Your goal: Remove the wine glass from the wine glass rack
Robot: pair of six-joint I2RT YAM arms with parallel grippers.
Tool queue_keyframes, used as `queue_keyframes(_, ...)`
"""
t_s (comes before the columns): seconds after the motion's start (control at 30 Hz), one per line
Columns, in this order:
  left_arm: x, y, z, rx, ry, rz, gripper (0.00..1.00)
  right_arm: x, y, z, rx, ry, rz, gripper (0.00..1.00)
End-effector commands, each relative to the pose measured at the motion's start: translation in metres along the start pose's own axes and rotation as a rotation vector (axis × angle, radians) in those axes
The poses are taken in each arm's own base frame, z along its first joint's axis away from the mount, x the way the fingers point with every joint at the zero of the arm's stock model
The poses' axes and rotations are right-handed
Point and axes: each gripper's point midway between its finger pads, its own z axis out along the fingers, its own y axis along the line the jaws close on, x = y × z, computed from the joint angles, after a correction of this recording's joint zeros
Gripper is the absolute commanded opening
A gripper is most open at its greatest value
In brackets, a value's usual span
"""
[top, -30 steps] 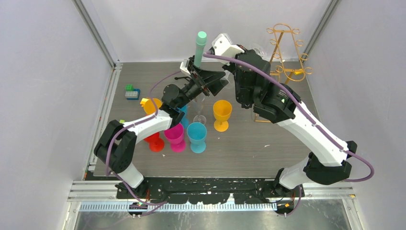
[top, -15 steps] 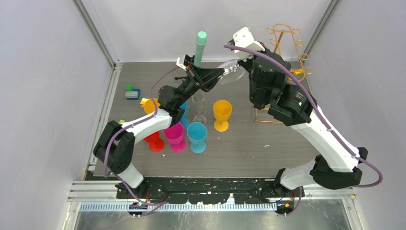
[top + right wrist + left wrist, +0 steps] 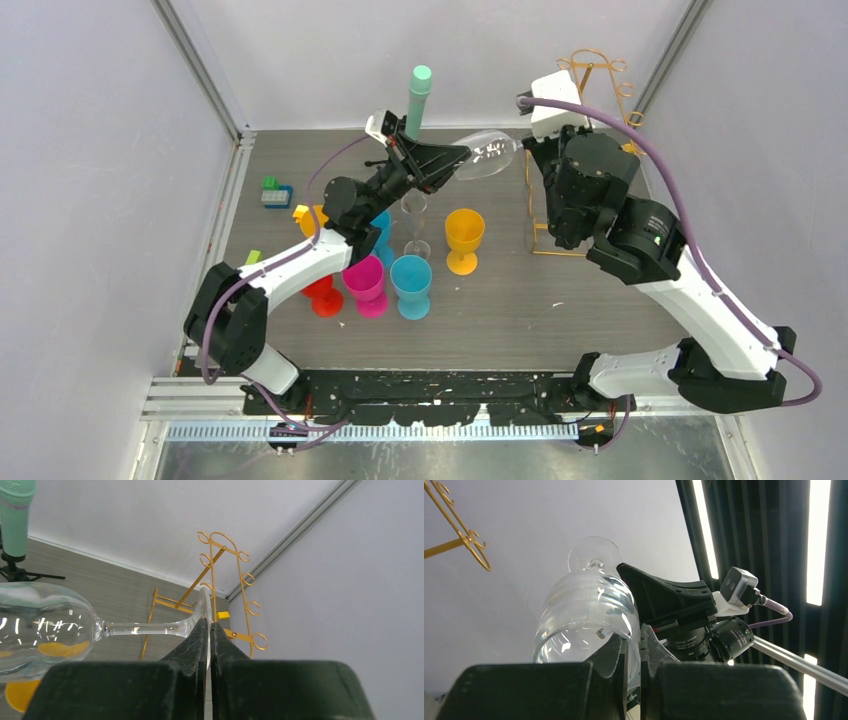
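Observation:
A clear wine glass (image 3: 487, 155) hangs on its side in the air, between the two arms and left of the gold wire wine glass rack (image 3: 598, 75). My right gripper (image 3: 526, 150) is shut on the glass's round foot; in the right wrist view the foot's edge sits pinched at the right gripper (image 3: 209, 629), and the stem (image 3: 145, 628) and bowl (image 3: 45, 625) stretch left. My left gripper (image 3: 455, 158) is shut on the bowl's rim. In the left wrist view one finger of the left gripper (image 3: 634, 647) is inside the wine glass (image 3: 584, 605) and the other outside. The rack (image 3: 225, 580) stands apart behind the glass.
A black tripod with a mint-green cylinder (image 3: 418, 95) stands at the back. Below the glass stand a clear tall glass (image 3: 415, 225) and several coloured plastic goblets, among them yellow (image 3: 464, 238), blue (image 3: 411, 285) and pink (image 3: 366, 285). Small toy blocks (image 3: 276, 192) lie at the left.
My left gripper has closed on the bowl's rim. My right arm has carried the glass to the right, and the left arm has reached after it.

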Motion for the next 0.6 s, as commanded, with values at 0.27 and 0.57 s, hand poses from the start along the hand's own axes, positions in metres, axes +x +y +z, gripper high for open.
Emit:
queue_keyframes(0.27,0.015,-0.030,-0.006,-0.078,0.023,0.178,0.00,0.025,0.035,-0.005,-0.039,0.044,0.279,0.37)
queue_keyframes(0.57,0.019,-0.044,-0.025,-0.176,0.018,0.409,0.00,0.016,0.031,-0.025,-0.179,0.004,0.555,0.61)
